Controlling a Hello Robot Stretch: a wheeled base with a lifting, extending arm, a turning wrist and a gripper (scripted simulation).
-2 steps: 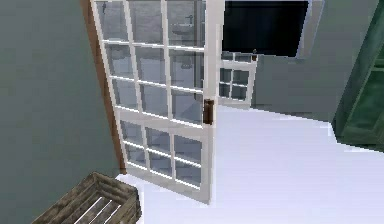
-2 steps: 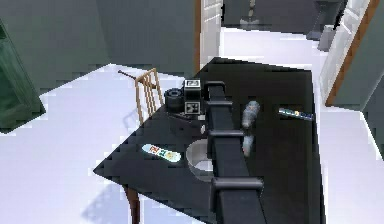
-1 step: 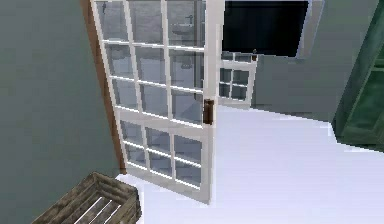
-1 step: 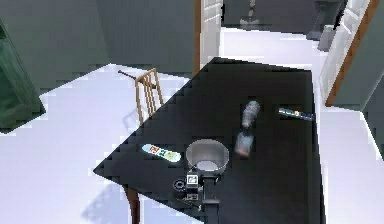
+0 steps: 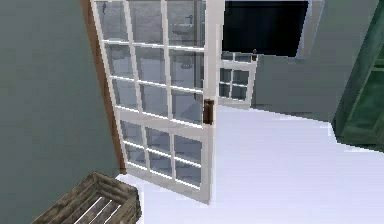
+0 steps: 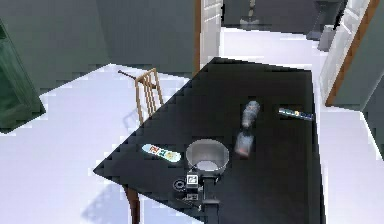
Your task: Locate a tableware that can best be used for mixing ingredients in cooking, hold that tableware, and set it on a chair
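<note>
Bowl (image 6: 206, 156) is what I am after: a pale grey, round, open vessel standing upright on the black desk (image 6: 290, 170), close to the desk's near edge in the arm side view. Of the items here it is the one I judge fit for mixing. It sits right where the arm (image 6: 203, 202) rises from the bottom of the picture, so I take it the base is parked side-on for this reach.

My pincer (image 6: 195, 184) is at the bowl's near rim. I cannot tell whether it touches the bowl or holds anything, because the bowl rests on the desk directly behind it. The fingers tell me nothing of their state.

A flat white item with coloured marks (image 6: 160, 152) lies just left of the bowl and a small grey object (image 6: 244, 146) just right of it. A grey cup (image 6: 252, 111) and a dark remote (image 6: 296, 114) lie farther out. None touches the bowl, so I judge a straight lift would clear them.

The wooden chair (image 6: 148, 92) stands against the desk's left edge, well apart from the bowl. I see mostly its back and the seat is hard to make out, so setting the bowl there will likely mean moving the base.

Ahead, the forward view has a white glazed door (image 5: 160, 90), a wooden crate (image 5: 92, 204) on the floor and a green cabinet (image 5: 365, 90).
</note>
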